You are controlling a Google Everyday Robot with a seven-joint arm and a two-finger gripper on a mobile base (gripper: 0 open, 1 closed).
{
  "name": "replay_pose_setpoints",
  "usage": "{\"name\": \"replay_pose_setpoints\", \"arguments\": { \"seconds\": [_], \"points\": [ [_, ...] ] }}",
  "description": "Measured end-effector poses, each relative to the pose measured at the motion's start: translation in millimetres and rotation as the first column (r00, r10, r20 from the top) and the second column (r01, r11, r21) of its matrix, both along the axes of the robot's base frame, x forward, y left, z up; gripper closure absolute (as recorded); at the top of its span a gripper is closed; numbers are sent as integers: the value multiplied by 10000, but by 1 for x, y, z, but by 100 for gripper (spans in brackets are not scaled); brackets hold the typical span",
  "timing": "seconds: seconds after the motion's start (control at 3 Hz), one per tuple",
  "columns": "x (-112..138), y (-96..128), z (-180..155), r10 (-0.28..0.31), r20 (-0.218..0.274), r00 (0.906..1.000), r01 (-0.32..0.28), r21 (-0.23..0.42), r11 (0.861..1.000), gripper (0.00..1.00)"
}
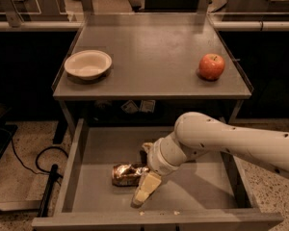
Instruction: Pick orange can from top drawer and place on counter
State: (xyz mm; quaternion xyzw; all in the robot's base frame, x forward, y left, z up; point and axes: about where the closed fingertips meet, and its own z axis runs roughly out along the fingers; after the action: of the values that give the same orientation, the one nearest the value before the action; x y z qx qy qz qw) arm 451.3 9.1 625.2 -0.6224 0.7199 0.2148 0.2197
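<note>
The orange can [126,173], crushed and shiny golden-brown, lies on its side on the floor of the open top drawer [77,177], left of centre. My gripper [143,169] reaches in from the right at the can's right end. It is open: one cream finger [146,189] is on the near side of the can and the other [147,147] is on the far side. The can rests on the drawer floor. The counter [154,52] above is a flat grey tabletop.
A white bowl [88,64] sits at the counter's left and a red apple [211,66] at its right. The drawer's front panel [154,221] is nearest the camera. A black cable [43,162] lies on the speckled floor at the left.
</note>
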Motion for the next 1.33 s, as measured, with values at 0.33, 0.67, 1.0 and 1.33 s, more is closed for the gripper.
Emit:
{"name": "replay_pose_setpoints", "arguments": {
  "seconds": [0.33, 0.67, 1.0, 1.33],
  "points": [
    [0, 0, 0, -1, -5, 10000, 1, 1, 10000, 0],
    [0, 0, 0, -1, -5, 10000, 1, 1, 10000, 19],
    [0, 0, 0, -1, -5, 10000, 1, 0, 10000, 43],
    [0, 0, 0, 0, -5, 10000, 0, 0, 10000, 66]
  ]
}}
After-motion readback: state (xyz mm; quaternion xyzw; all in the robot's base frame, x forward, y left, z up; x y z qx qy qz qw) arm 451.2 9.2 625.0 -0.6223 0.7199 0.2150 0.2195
